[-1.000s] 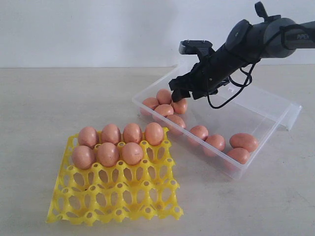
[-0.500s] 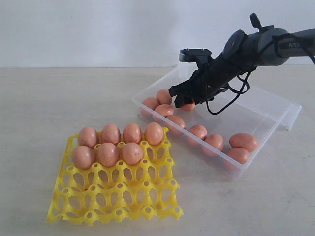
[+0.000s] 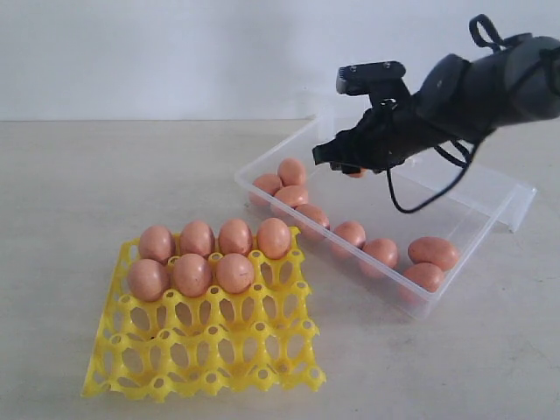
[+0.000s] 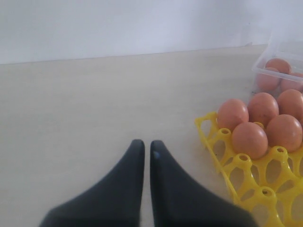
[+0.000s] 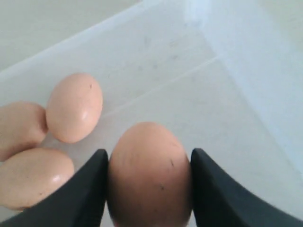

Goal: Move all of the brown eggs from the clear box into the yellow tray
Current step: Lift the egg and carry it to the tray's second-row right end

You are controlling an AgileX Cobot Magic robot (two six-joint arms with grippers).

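Risk one: slip. One brown egg [image 5: 149, 175] is clamped between the two fingers of the right hand [image 3: 335, 159] and is held over the far part of the clear box [image 3: 437, 206]. The shell is smooth, matte and oval, and it is gripped only on its flanks by narrow black fingers, so a jolt could let it rotate out. If it is dropped, it lands on hard plastic or on the eight loose eggs [image 3: 312, 214] lying along the box's near wall, and cracking is likely. Over-squeezing is the opposite failure.

Risk two: the thin transparent box wall could be clipped in transit.

Risk three: the yellow tray [image 3: 219, 350] is open-work plastic with raised peaks. An egg set off-centre would sit on a peak and roll against the seven seated eggs [image 3: 197, 238].

The left hand [image 4: 143, 146] is parked with its fingers together over the bare counter [image 3: 105, 175].
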